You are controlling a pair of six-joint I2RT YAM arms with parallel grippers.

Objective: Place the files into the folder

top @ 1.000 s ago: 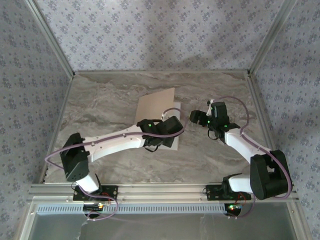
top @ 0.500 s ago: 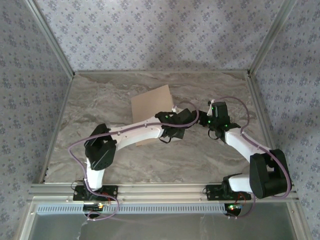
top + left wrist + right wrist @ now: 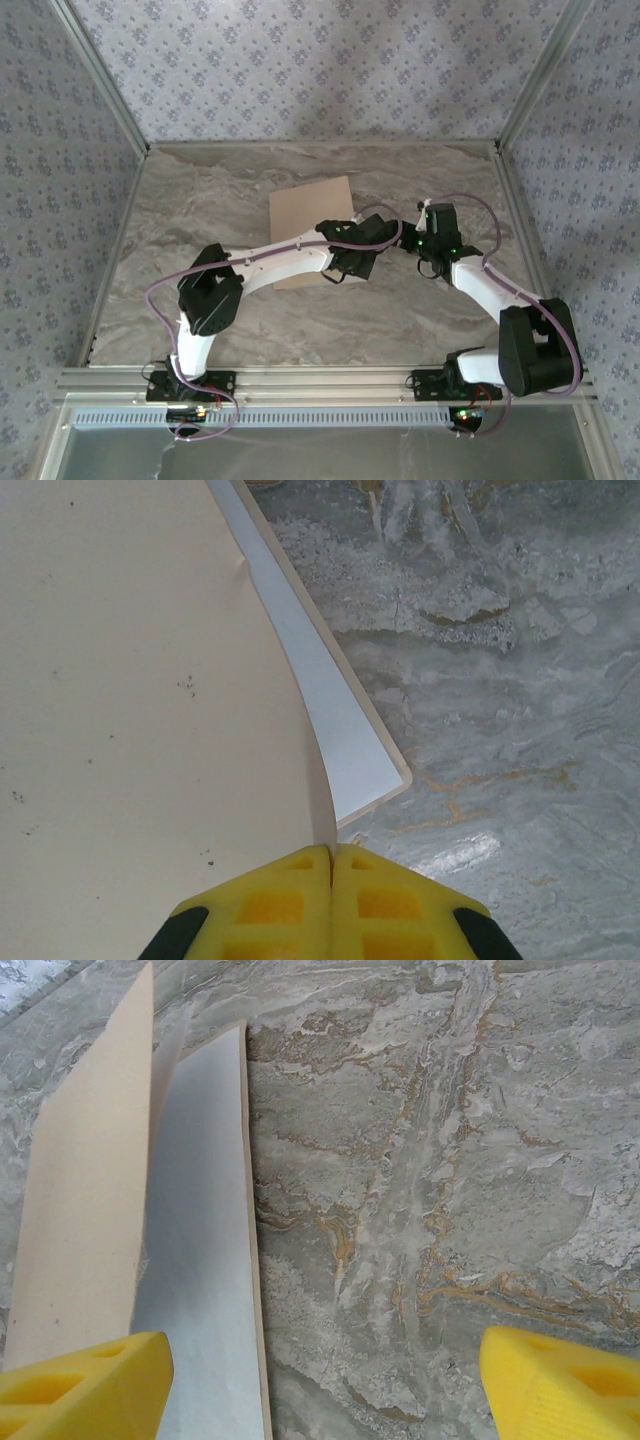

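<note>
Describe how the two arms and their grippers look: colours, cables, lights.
The left arm and right arm have white links and black joint housings, each with a looping purple cable running along it. Small green lights glow near the wrists. The left gripper and right gripper have bright yellow fingers with moulded hollows.

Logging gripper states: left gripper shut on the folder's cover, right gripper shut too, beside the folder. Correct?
No. The right gripper is open, fingers spread wide, as the right wrist view shows. The left gripper is shut on the folder cover; the right is beside it.
</note>
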